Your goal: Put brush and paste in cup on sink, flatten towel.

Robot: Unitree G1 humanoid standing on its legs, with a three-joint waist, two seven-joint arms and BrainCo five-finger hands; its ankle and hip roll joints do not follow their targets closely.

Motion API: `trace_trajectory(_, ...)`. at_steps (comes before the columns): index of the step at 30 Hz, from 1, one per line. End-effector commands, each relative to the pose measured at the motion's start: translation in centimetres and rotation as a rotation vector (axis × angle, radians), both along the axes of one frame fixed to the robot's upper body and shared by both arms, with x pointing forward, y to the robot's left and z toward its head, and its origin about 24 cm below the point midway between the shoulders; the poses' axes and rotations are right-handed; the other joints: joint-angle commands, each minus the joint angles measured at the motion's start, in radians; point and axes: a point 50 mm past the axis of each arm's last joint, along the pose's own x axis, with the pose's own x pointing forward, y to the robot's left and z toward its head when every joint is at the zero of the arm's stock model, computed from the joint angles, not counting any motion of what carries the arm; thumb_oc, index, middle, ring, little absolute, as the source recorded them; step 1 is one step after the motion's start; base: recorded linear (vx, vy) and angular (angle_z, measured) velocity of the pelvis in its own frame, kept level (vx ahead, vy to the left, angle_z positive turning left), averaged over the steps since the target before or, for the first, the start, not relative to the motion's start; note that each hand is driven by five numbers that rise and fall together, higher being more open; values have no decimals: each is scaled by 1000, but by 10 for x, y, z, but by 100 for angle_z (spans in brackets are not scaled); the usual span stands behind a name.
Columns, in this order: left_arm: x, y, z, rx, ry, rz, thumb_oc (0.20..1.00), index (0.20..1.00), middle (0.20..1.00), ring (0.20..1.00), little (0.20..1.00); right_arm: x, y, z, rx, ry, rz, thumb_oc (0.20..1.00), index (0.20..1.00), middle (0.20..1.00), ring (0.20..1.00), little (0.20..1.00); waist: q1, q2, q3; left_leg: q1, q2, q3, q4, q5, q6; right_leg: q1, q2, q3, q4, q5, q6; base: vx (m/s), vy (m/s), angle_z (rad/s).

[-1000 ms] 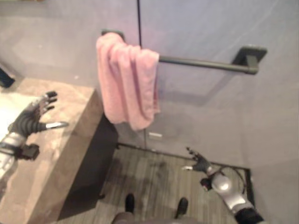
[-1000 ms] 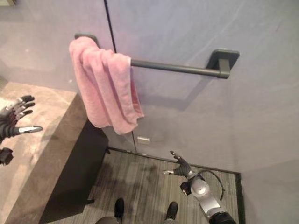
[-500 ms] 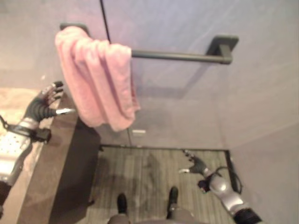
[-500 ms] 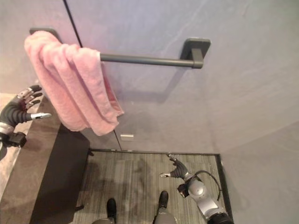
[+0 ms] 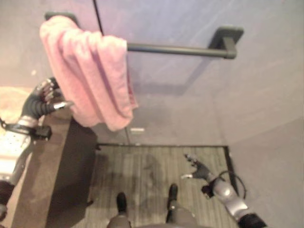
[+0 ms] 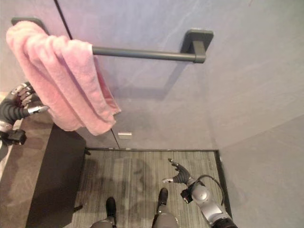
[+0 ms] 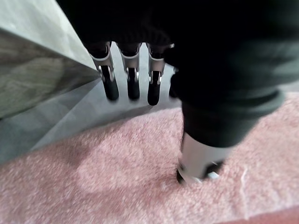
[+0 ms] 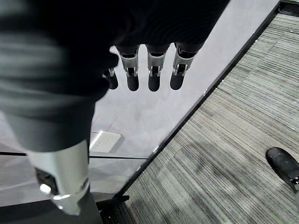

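A pink towel (image 5: 90, 71) hangs bunched at the left end of a dark wall rail (image 5: 180, 49). My left hand (image 5: 43, 99) is raised beside the towel's left edge, fingers relaxed and holding nothing; in the left wrist view its thumb (image 7: 202, 154) rests against the pink towel (image 7: 117, 177) and the fingers (image 7: 132, 79) point past it. My right hand (image 5: 199, 168) hangs low over the floor at the lower right, open and empty, with its fingers (image 8: 149, 70) straight in the right wrist view.
A brown stone counter (image 5: 38, 190) with a dark side panel (image 5: 78, 166) stands at the left. The grey wall (image 5: 190, 104) carries a small white outlet plate (image 5: 137, 129). Grey striped flooring (image 5: 152, 175) lies below.
The camera has swung further right, shifting the scene left. My left hand has lowered and come up against the towel's left edge. The right hand has hardly moved.
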Motion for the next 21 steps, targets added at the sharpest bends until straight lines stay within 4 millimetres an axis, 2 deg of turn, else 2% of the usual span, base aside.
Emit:
trace_trajectory(1, 10, 0, 38, -27, -162, -15, 200, 200, 200, 200, 200, 20, 2, 32, -37, -149, 91, 1000, 1000, 1000, 1000, 1000, 19, 51, 19, 13, -26, -72, 13, -67, 79, 100, -19, -52, -2, 38, 93, 0, 0, 0)
trace_trajectory(9, 16, -7, 37, -7, -142, -47, 200, 200, 200, 200, 200, 25, 9, 39, -27, -185, 119, 1000, 1000, 1000, 1000, 1000, 17, 52, 14, 11, -29, -74, 13, -67, 79, 104, -22, -56, -2, 26, 91, 0, 0, 0)
trace_trajectory(12, 17, -11, 34, -28, -142, -63, 200, 200, 200, 200, 200, 33, 14, 51, -1, -234, 129, 1000, 1000, 1000, 1000, 1000, 19, 54, 13, 11, -31, -73, 13, -67, 80, 103, -24, -56, -2, 23, 90, 0, 0, 0)
trace_trajectory(13, 17, -13, 31, -37, -136, -71, 200, 200, 200, 200, 200, 40, 19, 61, 34, -275, 131, 1000, 1000, 1000, 1000, 1000, 22, 54, 14, 12, -31, -71, 13, -66, 80, 104, -24, -55, -2, 19, 88, 0, 0, 0)
trace_trajectory(17, 17, -15, 28, -44, -129, -82, 200, 200, 200, 200, 200, 47, 29, 74, 110, -316, 138, 1000, 1000, 1000, 1000, 1000, 24, 54, 16, 14, -30, -71, 13, -66, 81, 107, -25, -54, -2, 14, 85, -11, -1, -3)
trace_trajectory(19, 21, -22, 19, -55, -100, -98, 200, 200, 200, 200, 200, 64, 72, 115, 279, -420, 263, 1000, 1000, 1000, 1000, 1000, 40, 55, 13, 19, -28, -68, 13, -63, 81, 114, -24, -55, -2, -4, 74, -46, -5, -10)
trace_trajectory(21, 22, -23, 18, -62, -96, -101, 200, 200, 200, 200, 200, 69, 80, 122, 311, -434, 279, 1000, 1000, 1000, 1000, 1000, 45, 55, 14, 20, -28, -68, 13, -63, 82, 115, -25, -55, -2, -7, 72, -18, -1, -3)
